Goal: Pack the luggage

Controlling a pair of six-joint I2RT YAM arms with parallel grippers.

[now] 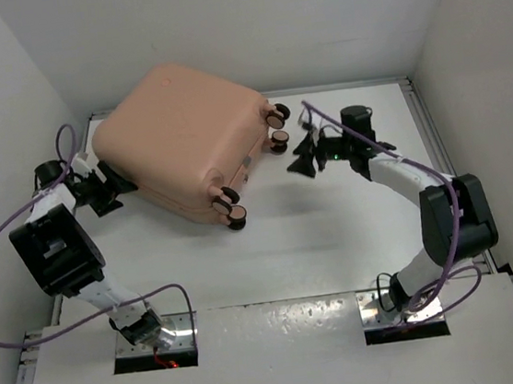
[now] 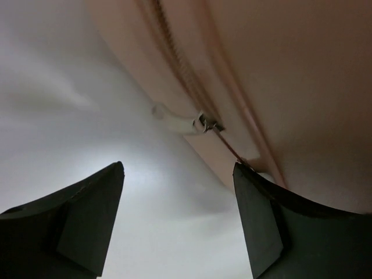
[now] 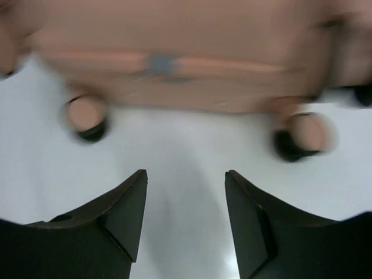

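The luggage (image 1: 181, 140) is a large salmon-pink hard-shell suitcase, closed, lying flat at the back left of the table with its small dark wheels (image 1: 234, 215) toward the right. My left gripper (image 1: 119, 191) is open and empty at its left side, close to the zipper seam and a pale zipper pull (image 2: 177, 121). My right gripper (image 1: 302, 164) is open and empty, just right of the wheel end. The right wrist view shows the suitcase bottom (image 3: 174, 64), blurred, with two wheels (image 3: 87, 116) ahead of the fingers.
White walls close in the white table (image 1: 336, 238) at the back and both sides. A raised white ledge (image 1: 284, 356) runs along the near edge over the arm bases. Purple cables loop off both arms.
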